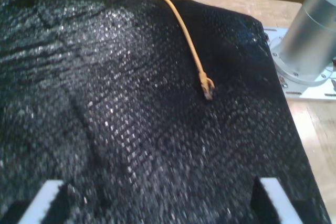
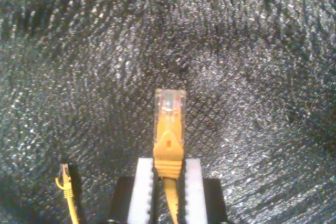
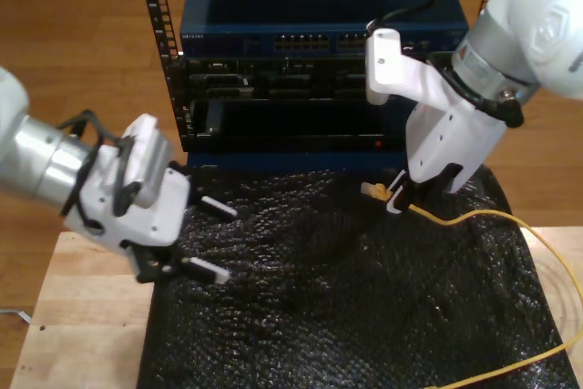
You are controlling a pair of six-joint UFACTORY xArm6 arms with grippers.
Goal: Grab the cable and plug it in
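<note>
1. The cable [image 2: 169, 145] is pinched tight near its clear plug [image 2: 169, 106] by my second gripper [image 2: 168, 182]; the plug sticks out past the fingertips.
2. In the exterior view, the plug is held up above the black mat [image 3: 346, 316], in front of the rack [image 3: 301, 52].
3. My first gripper [image 1: 157, 198] is spread wide over the mat, and nothing is held in it.
4. Another cable end [image 1: 207, 87] is seen lying flat on the mat.

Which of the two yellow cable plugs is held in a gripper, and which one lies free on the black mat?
My second gripper holds the plug pointing forward from its fingers. The other plug lies loose on the black mat, ahead of my open first gripper.
</note>
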